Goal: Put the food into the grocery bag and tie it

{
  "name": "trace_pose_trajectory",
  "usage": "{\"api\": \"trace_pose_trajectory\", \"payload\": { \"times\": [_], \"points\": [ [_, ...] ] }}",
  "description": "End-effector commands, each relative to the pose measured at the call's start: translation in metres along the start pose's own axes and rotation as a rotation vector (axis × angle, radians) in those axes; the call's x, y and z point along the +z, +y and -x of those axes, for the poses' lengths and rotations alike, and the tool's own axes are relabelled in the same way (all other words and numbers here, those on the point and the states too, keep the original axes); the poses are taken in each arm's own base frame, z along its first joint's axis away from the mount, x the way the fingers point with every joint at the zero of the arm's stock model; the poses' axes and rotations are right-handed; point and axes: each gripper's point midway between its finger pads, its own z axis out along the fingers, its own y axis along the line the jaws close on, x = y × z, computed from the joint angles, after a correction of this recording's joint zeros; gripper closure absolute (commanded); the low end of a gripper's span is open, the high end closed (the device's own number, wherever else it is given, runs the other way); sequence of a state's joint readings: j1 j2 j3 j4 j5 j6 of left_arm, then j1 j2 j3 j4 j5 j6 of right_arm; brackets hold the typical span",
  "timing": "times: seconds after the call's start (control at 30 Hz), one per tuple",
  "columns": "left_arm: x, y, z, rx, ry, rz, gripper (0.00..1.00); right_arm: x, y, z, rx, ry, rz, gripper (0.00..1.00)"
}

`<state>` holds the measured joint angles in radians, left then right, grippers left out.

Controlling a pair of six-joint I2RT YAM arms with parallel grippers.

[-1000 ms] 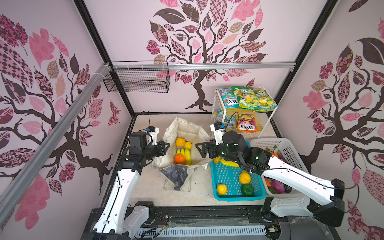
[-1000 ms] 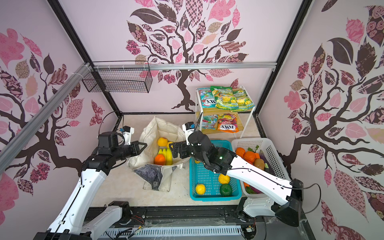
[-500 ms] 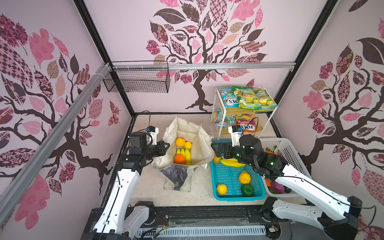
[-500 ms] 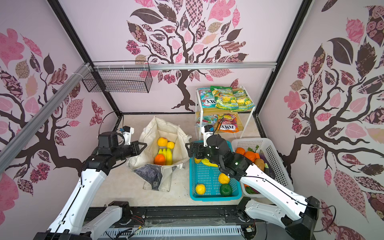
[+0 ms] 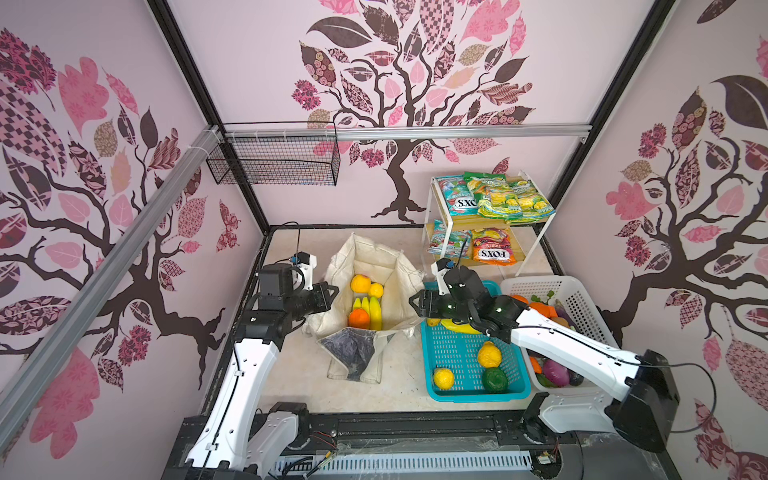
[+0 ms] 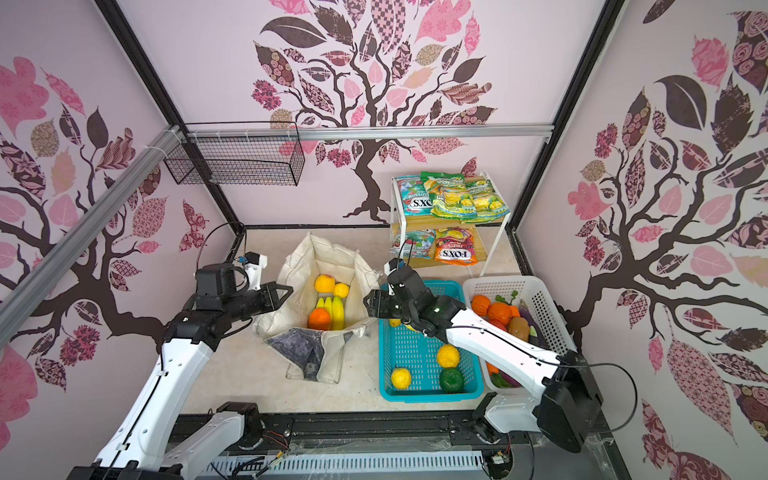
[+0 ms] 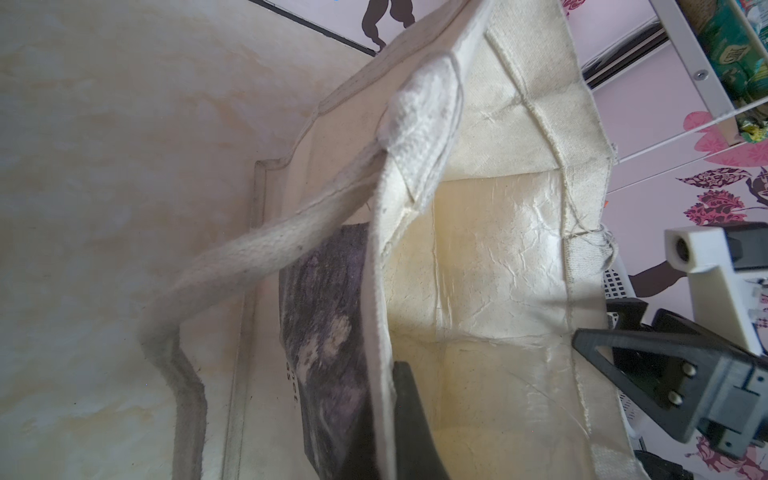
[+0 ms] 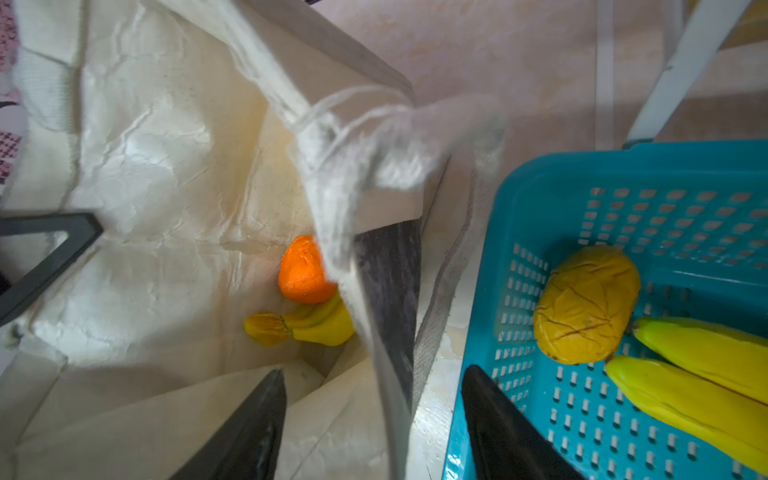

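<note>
The grocery bag [image 5: 374, 259] stands open between the two arms. Its left rim is clamped tight in the left gripper [image 5: 331, 291], and its right wall runs up between the parted jaws of the right gripper [image 8: 374, 372], which grip nothing yet. One right finger hangs inside the bag, above an orange piece [image 8: 301, 270] and a bunch of bananas [image 8: 320, 326] lying on the bottom. The other finger hangs outside, over the corner of the teal basket [image 8: 602, 164], where a yellow piece [image 8: 586, 303] and two bananas [image 8: 685, 374] lie just beyond it. The move in hand looks like a pinch on that right rim. It is best made deep enough for the pads to meet the stitched hem rather than the loose threads [image 8: 353, 108] fraying ahead of the jaws. The outer finger sits close to the basket wall and could snag it, so the jaws should catch cloth alone. With the left hold firm on the opposite side, a gentle outward pull would likely keep the mouth wide. That leaves room for the basket's food and for the snack packets [image 5: 494, 199] on the rack [image 5: 540, 239] farther beyond the right gripper.
</note>
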<state>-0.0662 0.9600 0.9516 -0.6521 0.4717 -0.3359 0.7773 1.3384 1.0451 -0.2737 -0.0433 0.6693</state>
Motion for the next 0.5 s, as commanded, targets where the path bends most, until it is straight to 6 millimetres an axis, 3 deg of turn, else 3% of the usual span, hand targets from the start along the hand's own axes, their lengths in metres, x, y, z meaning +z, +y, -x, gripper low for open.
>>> {"api": "trace_pose_trajectory", "payload": {
  "times": [0.0, 0.1, 0.27, 0.47],
  "points": [
    [-0.002, 0.0, 0.0, 0.025, -0.025, 0.003, 1.0, 0.008, 0.001, 0.01, 0.021, -0.003, -0.038, 0.39],
    [-0.003, 0.001, 0.001, 0.025, -0.029, 0.006, 1.0, 0.012, 0.011, 0.01, 0.032, 0.002, 0.021, 0.54],
    [-0.005, 0.01, 0.007, 0.019, -0.055, 0.065, 1.0, 0.008, 0.024, 0.02, -0.007, 0.008, 0.018, 1.0],
    [-0.035, 0.008, 0.041, -0.023, -0.15, 0.175, 1.0, -0.021, 0.026, 0.045, -0.109, -0.023, -0.088, 1.0]
  ]
}}
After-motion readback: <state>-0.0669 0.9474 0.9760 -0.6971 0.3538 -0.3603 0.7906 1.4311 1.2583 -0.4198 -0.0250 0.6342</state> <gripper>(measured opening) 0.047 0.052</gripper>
